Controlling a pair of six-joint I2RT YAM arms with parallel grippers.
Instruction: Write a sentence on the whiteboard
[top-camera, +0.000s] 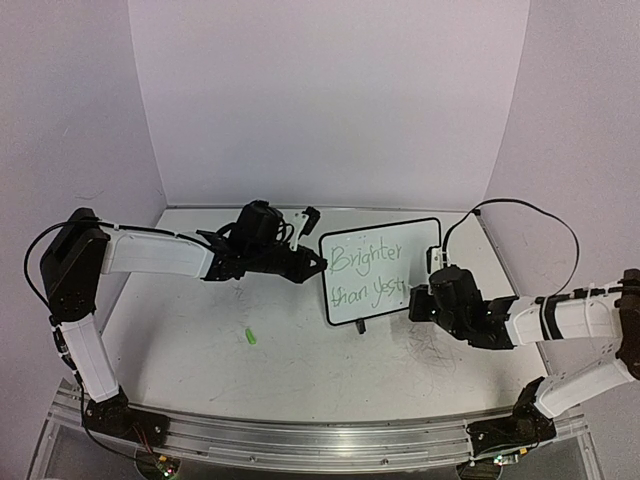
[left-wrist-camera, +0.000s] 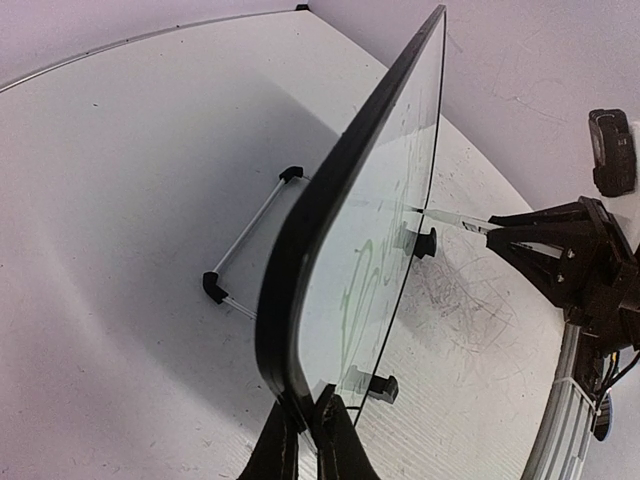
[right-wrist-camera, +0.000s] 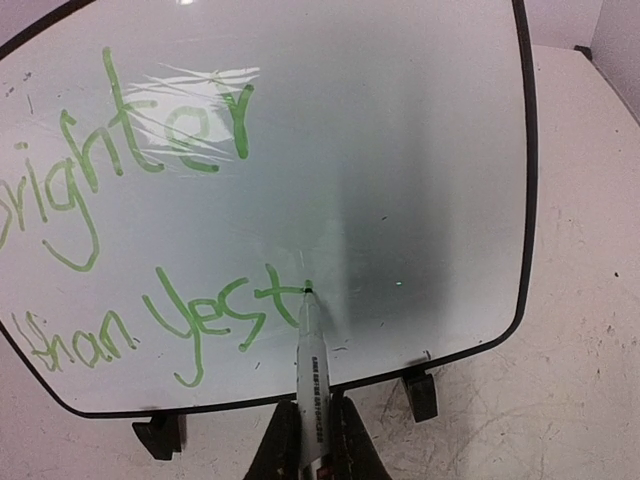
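Observation:
The whiteboard (top-camera: 418, 243) stands upright on its little black feet (right-wrist-camera: 422, 395) at the back middle of the table. My left gripper (top-camera: 318, 265) is shut on the board's left frame edge (left-wrist-camera: 330, 200), its two fingers (left-wrist-camera: 340, 440) pinching it below the upper corner. In green cursive the sentence (right-wrist-camera: 205, 320) reads "Brighter" over "than Yest". My right gripper (right-wrist-camera: 313, 412) is shut on a white marker (right-wrist-camera: 312, 365). The marker's tip touches the board at the end of the "t" crossbar. From the left wrist, the marker (left-wrist-camera: 455, 220) meets the board's face (left-wrist-camera: 390, 170).
A small green cap (top-camera: 249, 336) lies on the table left of centre. Grey scribble marks (top-camera: 430, 345) cover the tabletop in front of the board. A wire prop with black ends (left-wrist-camera: 250, 235) lies behind the board. Flat white walls close the back and sides.

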